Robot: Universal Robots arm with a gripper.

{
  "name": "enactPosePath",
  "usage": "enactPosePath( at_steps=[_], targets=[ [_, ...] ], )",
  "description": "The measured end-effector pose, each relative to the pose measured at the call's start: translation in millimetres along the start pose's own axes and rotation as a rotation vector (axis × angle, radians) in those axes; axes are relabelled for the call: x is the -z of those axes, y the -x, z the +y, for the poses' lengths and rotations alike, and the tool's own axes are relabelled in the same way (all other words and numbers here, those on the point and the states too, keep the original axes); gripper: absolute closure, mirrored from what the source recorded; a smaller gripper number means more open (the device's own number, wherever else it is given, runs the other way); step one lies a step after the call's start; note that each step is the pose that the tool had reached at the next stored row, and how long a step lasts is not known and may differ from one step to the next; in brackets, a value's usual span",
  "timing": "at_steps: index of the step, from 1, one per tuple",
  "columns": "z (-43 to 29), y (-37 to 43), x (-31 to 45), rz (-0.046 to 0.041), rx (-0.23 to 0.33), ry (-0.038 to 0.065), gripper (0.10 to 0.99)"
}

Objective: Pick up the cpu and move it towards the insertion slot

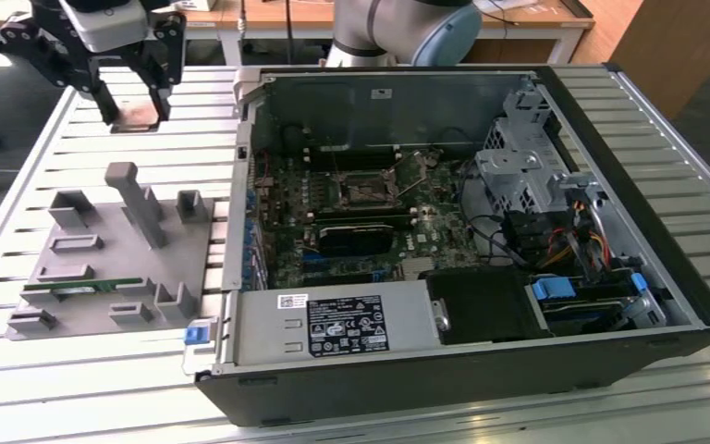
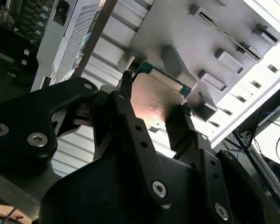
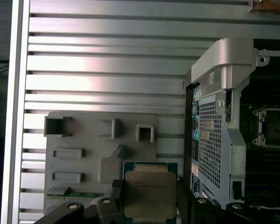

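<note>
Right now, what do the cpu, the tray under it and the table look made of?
cpu: metal top plate, satin silvery with a warm glare; green rim looks like circuit board.
tray: matte grey, moulded pockets and posts, probably plastic or a 3D print.
table: ribbed silvery slats with streaky highlights, likely extruded aluminium.
The end effector is shut on the cpu.

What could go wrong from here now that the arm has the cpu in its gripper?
1. The gripper pinches the cpu by its edges alone, so the chip could slip or tilt in transit.
2. The insertion slot lies inside the computer case, behind a raised metal wall; a low path could knock the chip against it.
3. Cables lie near the socket and might snag the arm.
</note>
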State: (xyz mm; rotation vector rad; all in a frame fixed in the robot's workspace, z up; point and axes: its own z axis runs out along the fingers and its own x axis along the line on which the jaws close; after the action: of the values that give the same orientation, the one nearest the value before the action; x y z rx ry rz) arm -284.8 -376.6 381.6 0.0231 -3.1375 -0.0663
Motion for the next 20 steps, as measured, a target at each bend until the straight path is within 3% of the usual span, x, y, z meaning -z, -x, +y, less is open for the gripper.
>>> enactPosePath(
  at_steps=[20],
  targets=[
    [5.2,39.9,-0.1,0.0000,0.000,0.000,0.545]
  ],
)
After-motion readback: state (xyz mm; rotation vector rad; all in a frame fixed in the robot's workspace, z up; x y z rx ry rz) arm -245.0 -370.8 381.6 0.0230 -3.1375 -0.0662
